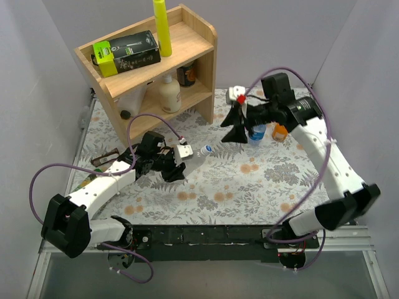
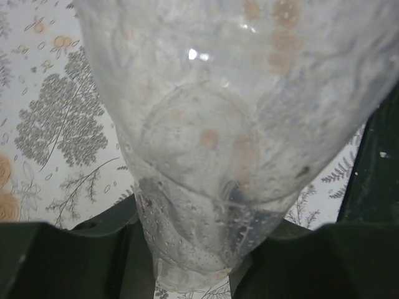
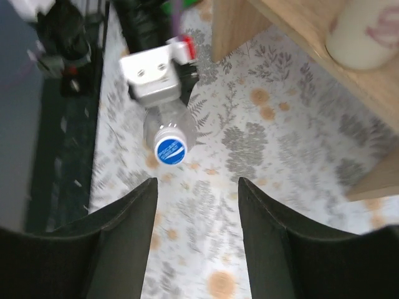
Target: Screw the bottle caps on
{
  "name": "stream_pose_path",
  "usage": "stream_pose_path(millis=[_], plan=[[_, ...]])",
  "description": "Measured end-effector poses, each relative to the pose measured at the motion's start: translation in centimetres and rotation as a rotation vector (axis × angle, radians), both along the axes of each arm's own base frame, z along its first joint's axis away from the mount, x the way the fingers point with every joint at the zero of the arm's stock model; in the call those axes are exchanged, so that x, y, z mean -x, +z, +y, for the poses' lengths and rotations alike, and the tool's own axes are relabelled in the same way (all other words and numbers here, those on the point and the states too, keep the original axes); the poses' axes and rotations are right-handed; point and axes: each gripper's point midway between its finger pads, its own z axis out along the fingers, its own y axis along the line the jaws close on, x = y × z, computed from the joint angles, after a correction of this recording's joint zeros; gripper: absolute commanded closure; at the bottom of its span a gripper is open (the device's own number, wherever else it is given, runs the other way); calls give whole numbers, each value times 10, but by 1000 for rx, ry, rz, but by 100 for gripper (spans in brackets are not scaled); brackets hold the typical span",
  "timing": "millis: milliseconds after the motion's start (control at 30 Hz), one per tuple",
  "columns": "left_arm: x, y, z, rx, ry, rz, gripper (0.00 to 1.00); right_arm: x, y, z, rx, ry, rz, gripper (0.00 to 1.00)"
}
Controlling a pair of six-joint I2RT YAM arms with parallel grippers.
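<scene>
My left gripper (image 1: 174, 167) is shut on the base of the clear unlabelled bottle (image 1: 197, 152), holding it tilted with its neck toward the right. In the left wrist view the bottle (image 2: 212, 156) fills the frame between the jaws of my left gripper (image 2: 193, 261). A white-and-blue cap (image 1: 206, 149) sits on its neck and faces the right wrist camera (image 3: 170, 149). My right gripper (image 1: 235, 131) is open and empty, a short way off from that cap (image 3: 196, 182). The blue-labelled bottle (image 1: 257, 132) and the short orange bottle (image 1: 280, 131) stand behind my right gripper.
A wooden shelf (image 1: 187, 37) stands at the back left with a yellow tube (image 1: 163, 25), a green-and-black box (image 1: 128, 53) and a cream lotion bottle (image 1: 169, 93). Its lower edge and the lotion bottle (image 3: 368, 31) show in the right wrist view. Grey walls enclose the flowered mat (image 1: 249, 180).
</scene>
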Motion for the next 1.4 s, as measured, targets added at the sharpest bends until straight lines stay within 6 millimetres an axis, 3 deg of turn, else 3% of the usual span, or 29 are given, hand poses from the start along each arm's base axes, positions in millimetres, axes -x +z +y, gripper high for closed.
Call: stream_pose_path(millis=[133,233,400,733,833,1033,1067,1100,1233,1400], plan=[[6,9,-7,1,-109,15,100,62,1,-3,28,208,-333,38],[6,15,-11,5,-159,3,100,86,-21,2,69,328,-469,38],[8,15,-13,-4,-211,3,100,71,-51,6,150,367,-556,40],[13,15,-18,-11,-253,14,100,60,-48,16,133,407,-670,44],[14,16,-20,-11,-259,13,100,65,-48,19,122,442,-693,53],[14,17,-20,-11,-264,9,100,70,-50,21,132,503,-686,85],[14,17,-20,-12,-260,12,100,69,-50,22,137,500,-670,95],[14,17,-20,-15,-253,15,100,68,-50,23,144,489,-647,99],[3,16,-17,-37,-165,18,100,49,-53,26,202,349,-456,99],[-31,18,-9,-81,28,-40,100,6,-54,35,199,44,10,99]])
